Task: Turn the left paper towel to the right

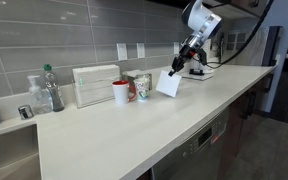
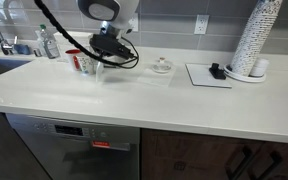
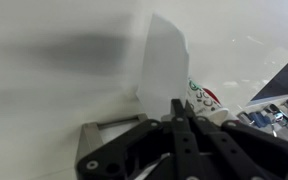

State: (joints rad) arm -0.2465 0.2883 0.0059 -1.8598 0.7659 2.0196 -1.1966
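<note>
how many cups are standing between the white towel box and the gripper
2: a red-and-white cup beside the box, and a green-logo cup next to it, toward the gripper holding the paper towel. None looks hidden.

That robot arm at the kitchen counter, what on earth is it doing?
The robot's hand is pinched shut on a thin white paper sheet, holding it upright over the counter. Two cups stand close beside the sheet. Whether its lower edge touches the counter is unclear.
</note>
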